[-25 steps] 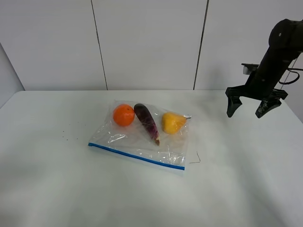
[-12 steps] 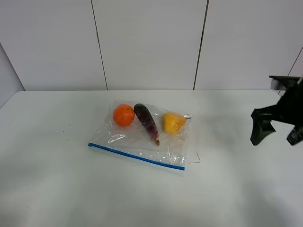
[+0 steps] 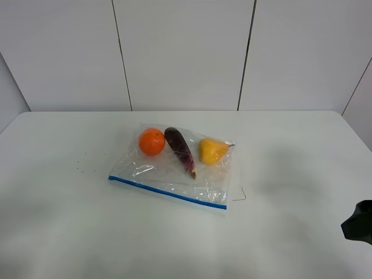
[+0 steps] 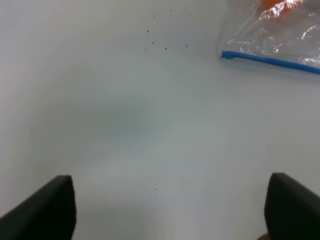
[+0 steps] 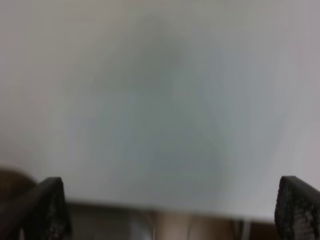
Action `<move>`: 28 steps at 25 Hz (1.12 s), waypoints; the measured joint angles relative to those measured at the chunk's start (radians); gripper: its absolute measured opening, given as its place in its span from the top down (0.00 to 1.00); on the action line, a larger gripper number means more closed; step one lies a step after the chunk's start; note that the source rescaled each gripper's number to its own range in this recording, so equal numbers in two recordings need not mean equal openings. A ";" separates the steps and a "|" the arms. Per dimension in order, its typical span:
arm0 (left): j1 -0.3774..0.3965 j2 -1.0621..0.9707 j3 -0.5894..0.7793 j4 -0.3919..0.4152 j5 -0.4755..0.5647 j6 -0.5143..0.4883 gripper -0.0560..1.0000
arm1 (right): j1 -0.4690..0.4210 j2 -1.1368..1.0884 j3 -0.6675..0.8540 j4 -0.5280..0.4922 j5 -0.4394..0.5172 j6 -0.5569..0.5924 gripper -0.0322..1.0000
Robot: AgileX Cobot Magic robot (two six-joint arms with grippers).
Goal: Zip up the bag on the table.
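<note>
The bag (image 3: 174, 168) lies flat on the middle of the white table (image 3: 70, 221). It is clear plastic with a blue zipper strip (image 3: 167, 192) along its near edge, and an orange, a purple eggplant and a yellow fruit show through it. In the left wrist view my left gripper (image 4: 170, 210) is open and empty over bare table, with the bag's corner (image 4: 280, 35) and the strip's end (image 4: 265, 60) ahead of it. My right gripper (image 5: 172, 210) is open and empty in a blurred right wrist view. In the exterior view only a black part of it (image 3: 360, 224) shows at the right edge.
Small dark specks (image 3: 81, 165) lie on the table left of the bag. A thin dark wire-like mark (image 3: 239, 196) lies by the bag's near right corner. A white panelled wall stands behind the table.
My right arm has moved from the back right to the lower right edge of the exterior view, almost out of the picture. The bag has not moved.
</note>
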 joint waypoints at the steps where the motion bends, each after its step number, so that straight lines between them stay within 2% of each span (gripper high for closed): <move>1: 0.000 0.000 0.000 0.000 0.000 0.000 0.03 | 0.000 -0.060 0.015 0.000 -0.020 0.000 0.08; 7: 0.000 0.000 0.000 0.000 0.000 0.000 0.03 | 0.000 -0.406 0.056 -0.001 -0.027 0.036 0.08; 12: 0.000 0.000 0.000 0.000 0.000 0.000 0.03 | 0.000 -0.568 0.061 -0.014 -0.027 0.077 0.09; 20: 0.000 0.000 0.000 0.000 0.000 0.000 0.03 | 0.000 -0.732 0.061 -0.015 -0.027 0.079 0.09; 28: 0.000 0.000 0.000 0.000 0.000 0.000 0.03 | 0.000 -0.735 0.062 -0.016 -0.027 0.079 0.09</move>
